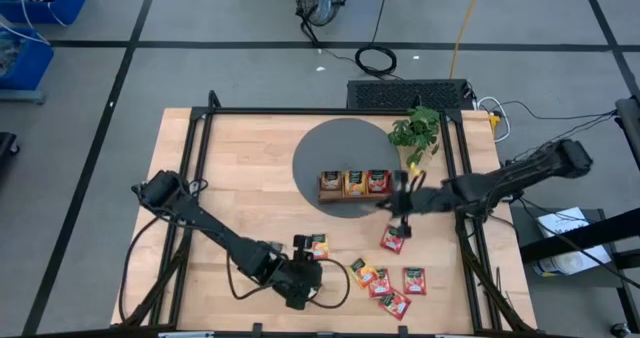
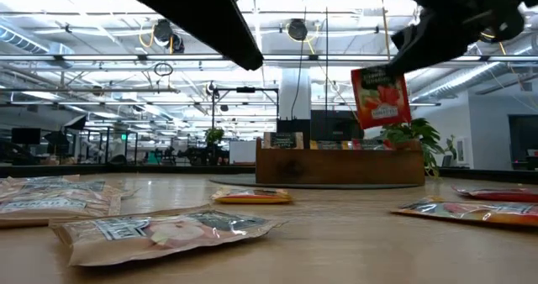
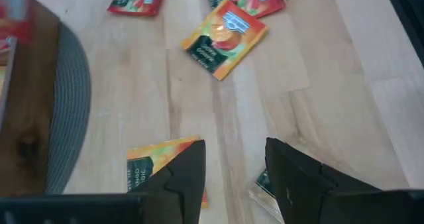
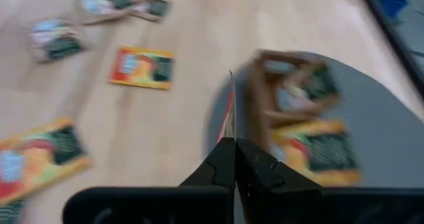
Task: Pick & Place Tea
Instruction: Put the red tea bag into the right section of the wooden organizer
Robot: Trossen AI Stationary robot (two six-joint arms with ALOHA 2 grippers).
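High view shows the right gripper [image 1: 402, 204] near the middle of the frame, just below the brown three-compartment wooden tray [image 1: 352, 197], which sits on a round grey mat [image 1: 335, 148]. Its fingers are pinched tight on a red square tea sachet with a dark green band [image 2: 381, 96], held by its top edge so it hangs clear of the table in the low view, upper right; that hold probably lets it drop edge-first into a compartment. The tray already carries sachets in all three slots.

Lower centre, the left gripper [image 1: 305, 274] hovers low over the pale wooden table [image 1: 250, 178], its fingers [image 3: 189, 177] partly apart with nothing between them, beside an orange sachet [image 1: 319, 245]. A cluster of red and orange sachets [image 1: 390, 283] lies loose at lower right, and a small green leafy plant [image 1: 417, 131] stands by the mat. The print on the sachets is too small to read.
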